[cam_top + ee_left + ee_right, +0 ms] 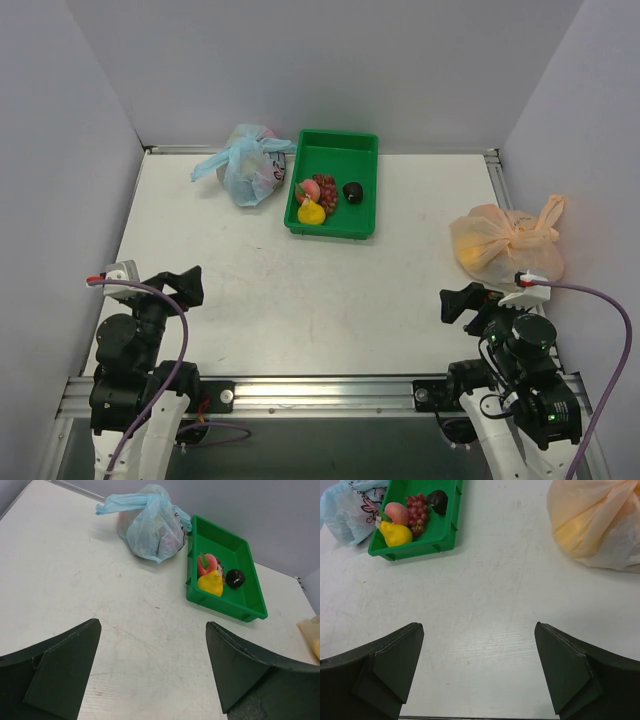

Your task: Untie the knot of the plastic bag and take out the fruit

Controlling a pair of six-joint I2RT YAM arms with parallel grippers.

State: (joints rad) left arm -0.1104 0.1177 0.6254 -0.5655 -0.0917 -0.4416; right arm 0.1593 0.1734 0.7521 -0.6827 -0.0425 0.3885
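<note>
The light blue plastic bag [252, 165] sits tied at the far left of the table, left of the green tray. Its knot [243, 147] of twisted handles lies on top; it also shows in the left wrist view [150, 500]. The bag [152, 530] is full, and the fruit inside is only a dim reddish shape. A corner of the bag shows in the right wrist view [347, 510]. My left gripper [188, 285] is open and empty at the near left, far from the bag. My right gripper [458, 300] is open and empty at the near right.
A green tray [350, 150] at the back centre holds a yellow pear [311, 212], a peach, purple grapes [326, 190] and a dark fruit [353, 191]. A tied pale orange bag [505, 243] sits at the right, just beyond my right gripper.
</note>
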